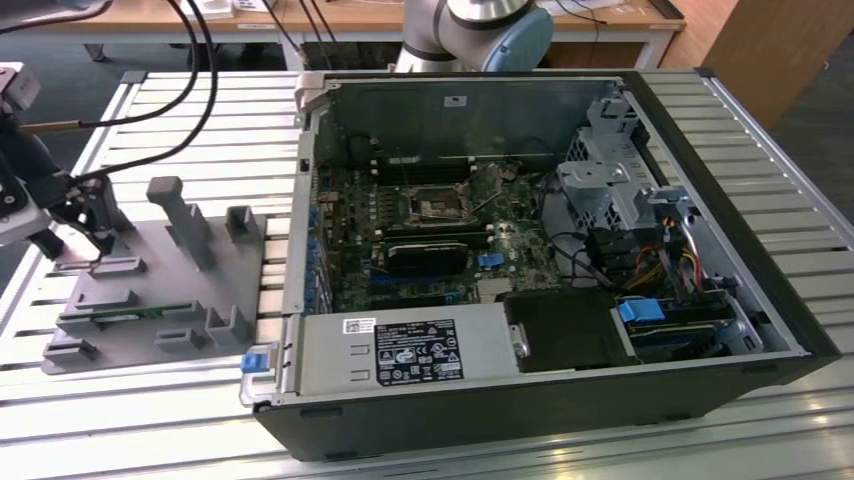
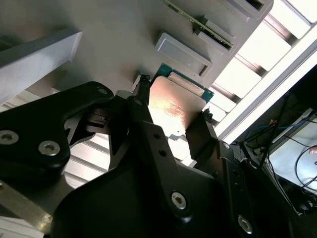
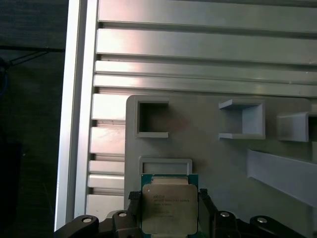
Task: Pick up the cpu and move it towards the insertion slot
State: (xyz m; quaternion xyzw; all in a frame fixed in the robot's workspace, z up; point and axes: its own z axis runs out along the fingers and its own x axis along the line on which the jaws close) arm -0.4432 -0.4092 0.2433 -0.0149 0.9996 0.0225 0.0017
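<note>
The cpu, a square chip with a silvery metal top and a green rim, sits between the black fingers of my gripper, which is shut on its two opposite edges. In the second wrist view the cpu is held just over the grey plastic tray. In the exterior view my gripper hangs over the far left end of the tray. The insertion slot, a black socket in a metal frame, lies on the green motherboard inside the open computer case, well to the exterior view's right of the gripper.
The tray carries upright grey posts and a green memory stick. The case wall stands between tray and motherboard. A black card and blue connector lie near the socket. Cables hang above the slatted table.
</note>
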